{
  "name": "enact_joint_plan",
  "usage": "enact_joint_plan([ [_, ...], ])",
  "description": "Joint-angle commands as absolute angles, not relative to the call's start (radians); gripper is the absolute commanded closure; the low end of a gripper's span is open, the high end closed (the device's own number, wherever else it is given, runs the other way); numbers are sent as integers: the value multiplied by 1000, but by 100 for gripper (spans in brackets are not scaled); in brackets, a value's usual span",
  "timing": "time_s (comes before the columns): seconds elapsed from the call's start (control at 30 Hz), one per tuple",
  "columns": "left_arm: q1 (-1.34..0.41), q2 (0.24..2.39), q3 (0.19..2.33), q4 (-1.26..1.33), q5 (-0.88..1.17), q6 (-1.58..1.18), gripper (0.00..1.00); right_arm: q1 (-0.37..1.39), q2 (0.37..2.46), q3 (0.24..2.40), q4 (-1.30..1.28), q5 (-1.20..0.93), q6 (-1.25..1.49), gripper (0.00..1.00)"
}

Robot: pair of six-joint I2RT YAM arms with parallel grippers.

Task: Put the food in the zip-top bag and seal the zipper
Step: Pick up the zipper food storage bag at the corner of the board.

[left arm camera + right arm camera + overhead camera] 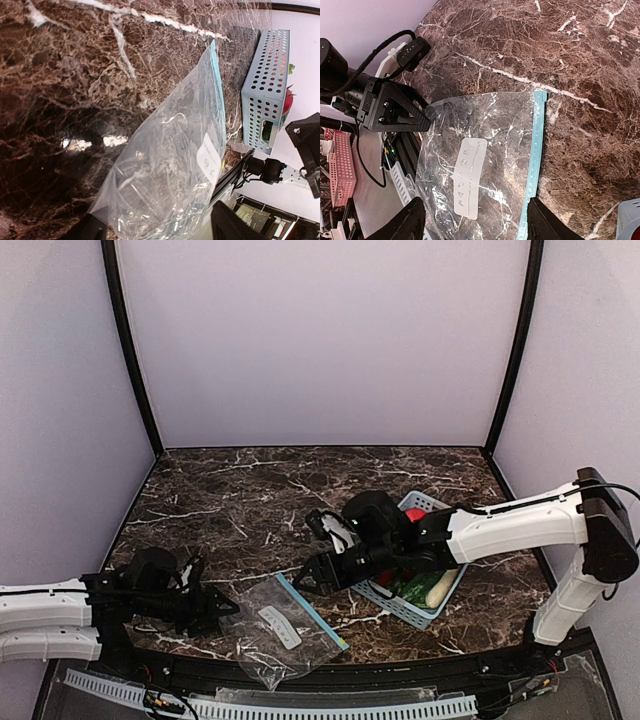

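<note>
Dark marble worktop (250, 490). Bag (285, 630) flat at lower centre, zipper (315, 615) along its right edge. Left claw (225, 610) spread at lower left; right claw (305, 580) spread just above zipper. Food (440, 588) in basket (400, 608), right.

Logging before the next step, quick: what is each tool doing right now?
Left tool: open, nothing gripped; the end of the flat clear plastic zip-top bag lies between its fingers.
Right tool: open, empty, aimed at that bag.
</note>
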State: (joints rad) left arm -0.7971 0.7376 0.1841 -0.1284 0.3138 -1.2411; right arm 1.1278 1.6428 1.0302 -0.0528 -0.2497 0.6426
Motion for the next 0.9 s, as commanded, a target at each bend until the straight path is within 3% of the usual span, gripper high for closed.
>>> enact_joint_plan([
  [0.0, -805, 793, 166, -30, 333, -1256, 37, 1135, 1637, 1022, -21, -223, 649, 32],
  [0.2, -804, 836, 188, 49, 327, -1219, 82, 1124, 1597, 1005, -7, -219, 663, 30],
  [0.33, -804, 867, 253, 114, 350, -1119, 98, 1102, 1530, 951, 40, -237, 681, 22],
  [0.67, -802, 936, 502, 84, 513, -790, 99, 1006, 1322, 766, 208, -382, 757, 16],
  [0.87, -802, 910, 536, 158, 591, -751, 99, 989, 1269, 668, 345, -443, 813, 17],
])
